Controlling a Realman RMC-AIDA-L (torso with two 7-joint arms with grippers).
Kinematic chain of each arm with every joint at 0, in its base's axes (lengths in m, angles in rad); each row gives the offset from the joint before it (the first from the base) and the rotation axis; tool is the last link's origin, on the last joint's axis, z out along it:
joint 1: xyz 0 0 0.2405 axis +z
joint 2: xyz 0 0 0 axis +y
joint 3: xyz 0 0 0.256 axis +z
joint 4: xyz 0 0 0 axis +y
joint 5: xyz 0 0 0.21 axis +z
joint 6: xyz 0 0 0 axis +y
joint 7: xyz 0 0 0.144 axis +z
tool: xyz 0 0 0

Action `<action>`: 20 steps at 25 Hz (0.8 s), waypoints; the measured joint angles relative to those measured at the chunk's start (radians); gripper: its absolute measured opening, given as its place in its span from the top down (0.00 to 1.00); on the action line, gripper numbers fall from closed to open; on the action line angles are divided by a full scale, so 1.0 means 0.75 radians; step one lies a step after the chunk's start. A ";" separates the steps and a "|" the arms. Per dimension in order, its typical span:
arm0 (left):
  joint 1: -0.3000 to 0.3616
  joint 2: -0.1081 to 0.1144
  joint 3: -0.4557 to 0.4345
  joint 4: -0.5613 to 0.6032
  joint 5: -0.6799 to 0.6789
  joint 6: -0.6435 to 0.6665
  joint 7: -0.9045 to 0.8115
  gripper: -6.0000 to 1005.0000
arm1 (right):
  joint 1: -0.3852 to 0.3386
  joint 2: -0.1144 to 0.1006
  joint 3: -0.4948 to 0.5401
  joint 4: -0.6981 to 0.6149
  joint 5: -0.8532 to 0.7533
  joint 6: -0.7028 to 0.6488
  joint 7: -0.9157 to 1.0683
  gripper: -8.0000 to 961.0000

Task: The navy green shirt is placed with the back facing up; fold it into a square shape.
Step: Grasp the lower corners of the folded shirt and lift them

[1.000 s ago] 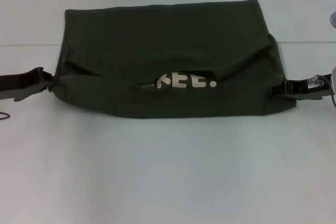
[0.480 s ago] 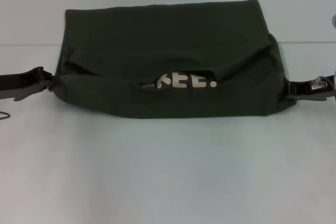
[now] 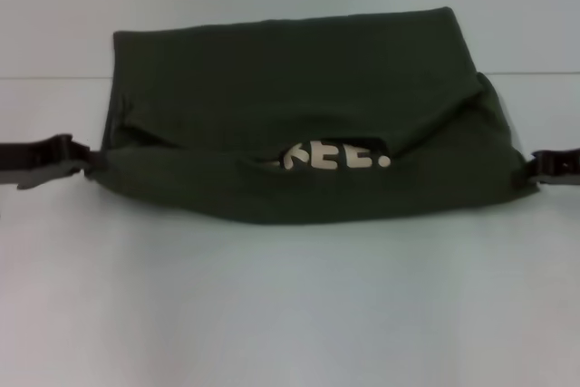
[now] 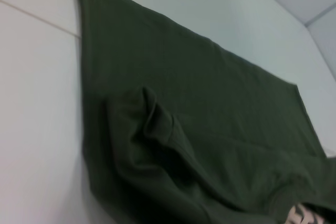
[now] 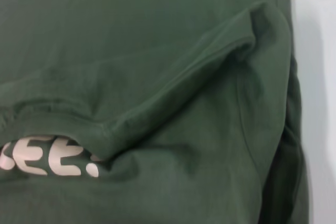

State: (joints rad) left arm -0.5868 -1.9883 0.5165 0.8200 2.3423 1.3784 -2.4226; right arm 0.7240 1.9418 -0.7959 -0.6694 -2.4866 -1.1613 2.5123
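Observation:
The navy green shirt point(image 3: 290, 88) lies across the far half of the white table, its near part doubled into a sagging fold. Pale lettering point(image 3: 335, 155) peeks out from under that fold. The fold is pulled taut between both grippers and tapers to a corner at each side. My left gripper point(image 3: 88, 159) is at the left corner and my right gripper point(image 3: 533, 169) at the right corner, each shut on the fabric. The left wrist view shows the shirt point(image 4: 199, 129) with a bunched ridge. The right wrist view shows the shirt point(image 5: 157, 35), a hemmed fold and the lettering point(image 5: 47, 156).
The white table point(image 3: 290, 314) runs bare from the shirt to its near edge. A seam line in the surface point(image 3: 45, 77) crosses behind the shirt's far part.
My right gripper has moved outward to the right, stretching the fold wider. The fold's near edge and the lettering sit lower and further right. My left gripper has moved slightly toward the table's near edge.

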 joint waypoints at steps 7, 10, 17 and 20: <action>0.028 0.000 -0.002 0.106 0.097 0.242 0.000 0.98 | -0.076 0.000 0.028 -0.088 -0.004 -0.246 -0.009 0.98; 0.057 -0.007 -0.002 0.174 0.132 0.367 0.002 0.98 | -0.127 0.002 0.028 -0.149 -0.006 -0.406 -0.015 0.98; 0.139 -0.012 -0.005 0.277 0.161 0.620 0.038 0.98 | -0.246 0.018 0.030 -0.258 -0.006 -0.674 -0.030 0.98; 0.161 -0.012 -0.006 0.297 0.185 0.690 0.054 0.98 | -0.275 0.020 0.033 -0.270 -0.005 -0.724 -0.040 0.98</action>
State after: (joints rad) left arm -0.4662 -1.9974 0.5120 1.0429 2.4811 1.8961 -2.3818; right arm 0.5174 1.9570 -0.7710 -0.8721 -2.4907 -1.7043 2.4823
